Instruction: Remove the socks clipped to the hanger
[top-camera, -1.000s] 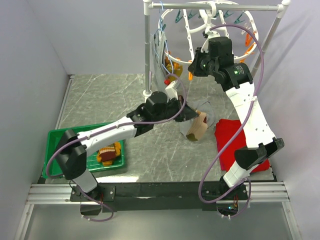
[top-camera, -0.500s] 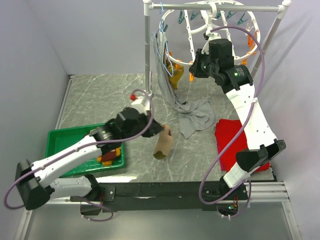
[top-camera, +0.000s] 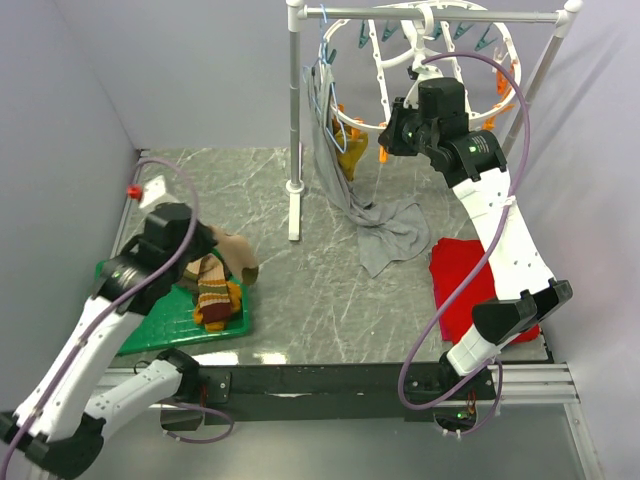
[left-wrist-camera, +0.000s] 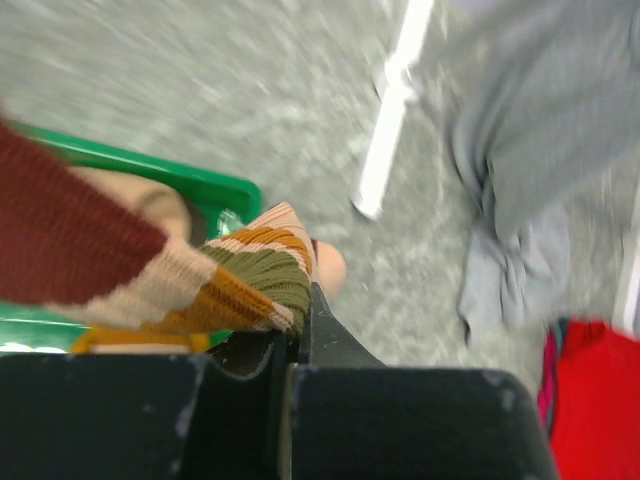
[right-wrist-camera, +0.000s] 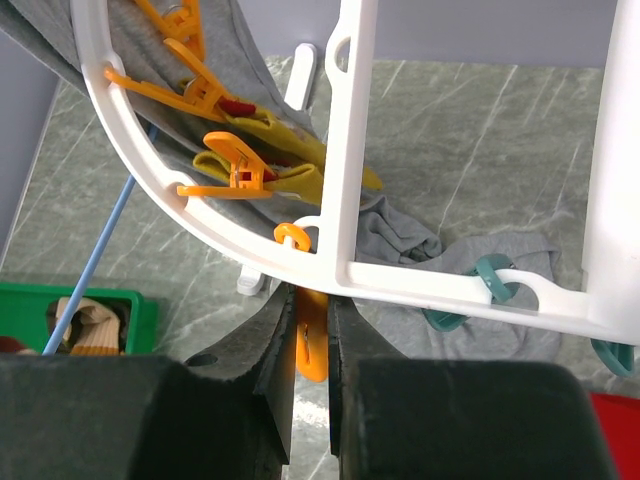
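The white round hanger (top-camera: 430, 62) hangs from the rail at the back. A mustard sock (top-camera: 346, 152) is still clipped to it, and in the right wrist view (right-wrist-camera: 290, 160) orange clips grip it. My right gripper (top-camera: 388, 140) is shut on a hanging orange clip (right-wrist-camera: 313, 345) just below the hanger ring (right-wrist-camera: 190, 205). My left gripper (top-camera: 213, 250) is shut on a tan sock (top-camera: 238, 256) and holds it over the green tray (top-camera: 150, 332). A striped sock (top-camera: 210, 290) lies in the tray and the held sock's striped near part fills the left wrist view (left-wrist-camera: 235, 275); the tan sock (left-wrist-camera: 328, 265) peeks past the fingertip.
A grey tank top (top-camera: 385, 228) hangs from a thin blue wire hanger (top-camera: 326, 85) and trails onto the table. A red cloth (top-camera: 462, 285) lies at the right. The rail's white post (top-camera: 294, 120) stands at the back centre. Teal clips (right-wrist-camera: 470, 290) hang on the ring.
My left arm has swung left from the table's middle, carrying the tan sock to the green tray. My right gripper has stayed on the orange clip.
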